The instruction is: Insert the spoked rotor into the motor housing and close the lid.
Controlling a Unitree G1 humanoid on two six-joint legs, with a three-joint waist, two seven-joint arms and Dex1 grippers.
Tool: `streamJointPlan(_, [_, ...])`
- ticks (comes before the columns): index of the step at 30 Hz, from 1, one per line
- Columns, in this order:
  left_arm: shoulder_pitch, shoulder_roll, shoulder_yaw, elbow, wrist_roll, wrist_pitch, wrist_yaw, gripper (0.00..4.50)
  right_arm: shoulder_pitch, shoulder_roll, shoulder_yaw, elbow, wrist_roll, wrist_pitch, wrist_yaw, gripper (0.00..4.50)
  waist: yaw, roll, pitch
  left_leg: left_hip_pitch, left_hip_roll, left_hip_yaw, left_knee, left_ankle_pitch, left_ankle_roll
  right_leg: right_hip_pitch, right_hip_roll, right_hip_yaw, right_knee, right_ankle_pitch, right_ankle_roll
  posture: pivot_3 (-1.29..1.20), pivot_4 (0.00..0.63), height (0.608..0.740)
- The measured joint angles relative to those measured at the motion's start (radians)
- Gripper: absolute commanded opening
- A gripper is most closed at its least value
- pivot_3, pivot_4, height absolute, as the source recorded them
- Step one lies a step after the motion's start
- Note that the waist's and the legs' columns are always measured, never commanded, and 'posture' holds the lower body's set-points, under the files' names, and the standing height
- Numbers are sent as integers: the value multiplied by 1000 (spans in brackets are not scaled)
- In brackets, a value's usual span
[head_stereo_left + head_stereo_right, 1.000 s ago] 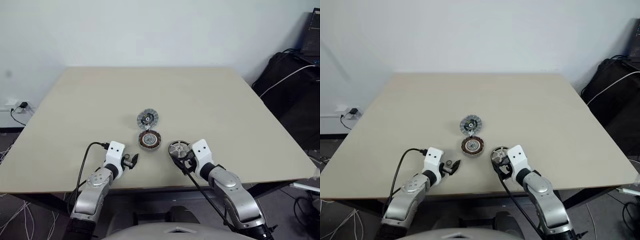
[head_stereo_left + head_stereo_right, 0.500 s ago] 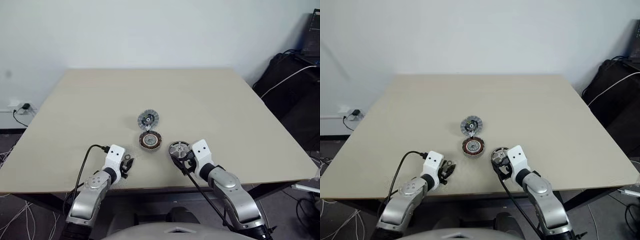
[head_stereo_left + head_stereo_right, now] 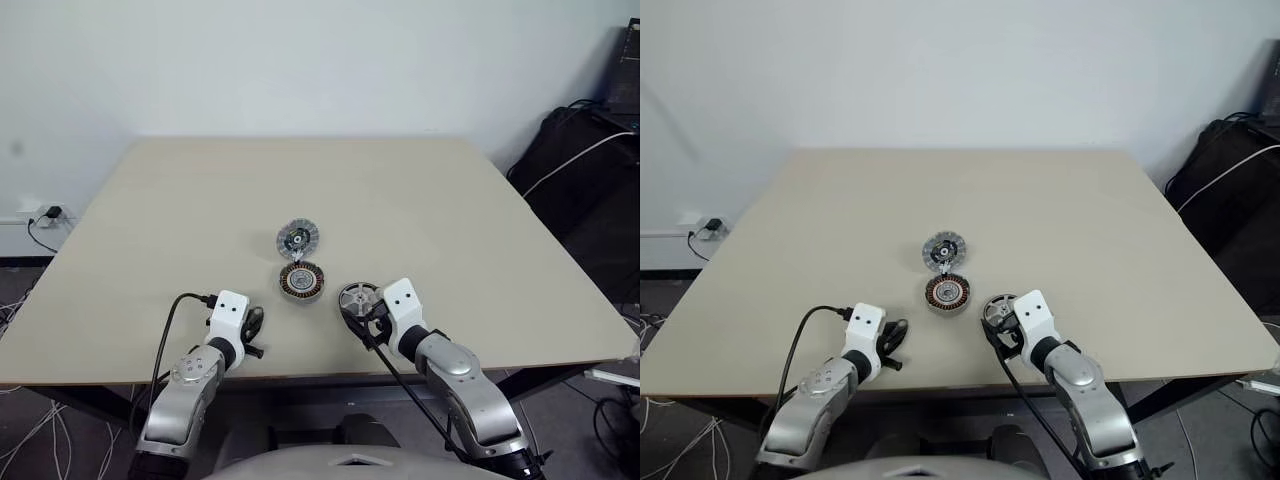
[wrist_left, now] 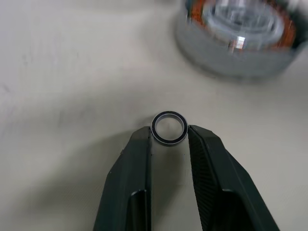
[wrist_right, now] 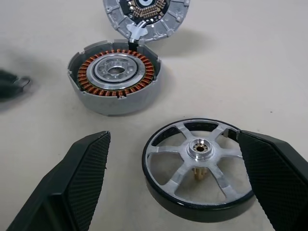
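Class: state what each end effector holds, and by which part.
Left end effector pinches the small ring by its outer edge. Right end effector holds nothing, open around the spoked rotor.

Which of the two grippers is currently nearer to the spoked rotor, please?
Right. The right gripper has its open fingers on either side of the spoked rotor, while the left gripper sits across the table, pinching a small ring.

Motor housing [image 4: 239, 36] blurred, edge-cropped
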Motion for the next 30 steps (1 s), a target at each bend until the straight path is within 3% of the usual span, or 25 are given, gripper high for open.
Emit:
streamJointPlan(9, [-178, -19, -16, 37, -6, -23, -6, 753, -5, 4, 2, 5, 0, 0, -1, 4500, 0, -1, 1, -1, -4, 0, 0, 2, 6, 0, 0, -1, 0, 0, 3, 0, 0, 740])
streamJointPlan(30, [-409, -56, -113, 432, 37, -123, -112, 753, 2, 25, 2, 10, 0, 0, -22, 4500, 6, -3, 2, -3, -7, 0, 1, 3, 10, 0, -4, -1, 0, 2, 6, 0, 0, 740])
